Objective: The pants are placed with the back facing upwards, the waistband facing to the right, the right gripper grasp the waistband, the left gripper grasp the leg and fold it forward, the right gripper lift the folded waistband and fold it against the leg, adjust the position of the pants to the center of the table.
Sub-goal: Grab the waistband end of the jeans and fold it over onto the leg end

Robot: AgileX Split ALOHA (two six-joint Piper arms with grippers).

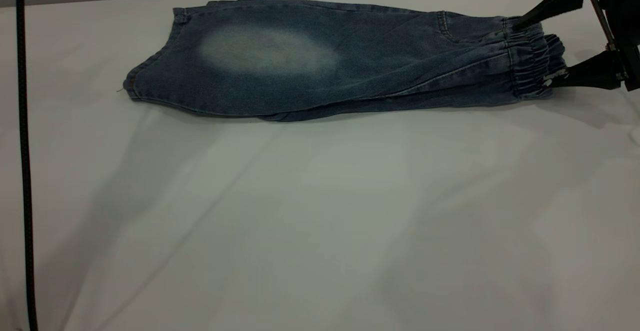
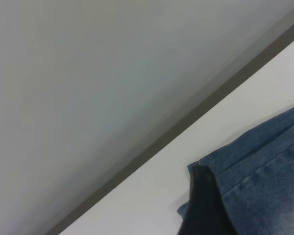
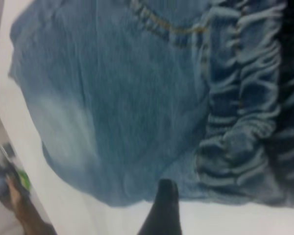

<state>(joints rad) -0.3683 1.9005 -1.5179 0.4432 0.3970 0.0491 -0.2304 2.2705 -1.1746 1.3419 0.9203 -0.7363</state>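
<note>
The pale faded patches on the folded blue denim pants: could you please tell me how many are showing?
1. It lies on the upper layer of the blue denim pants, toward the hem end, away from the elastic waistband. The fold may hide others underneath.

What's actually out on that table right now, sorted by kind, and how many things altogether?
Pants: 1, blue denim, folded lengthwise, elastic waistband toward the right.
Robot grippers: 1 in the outside view, the right gripper, its fingers spread at the waistband; the left gripper is not seen there.
Cables: 1, a black cable at the left edge.
Tables: 1, the white table.
Total: 4.
</note>
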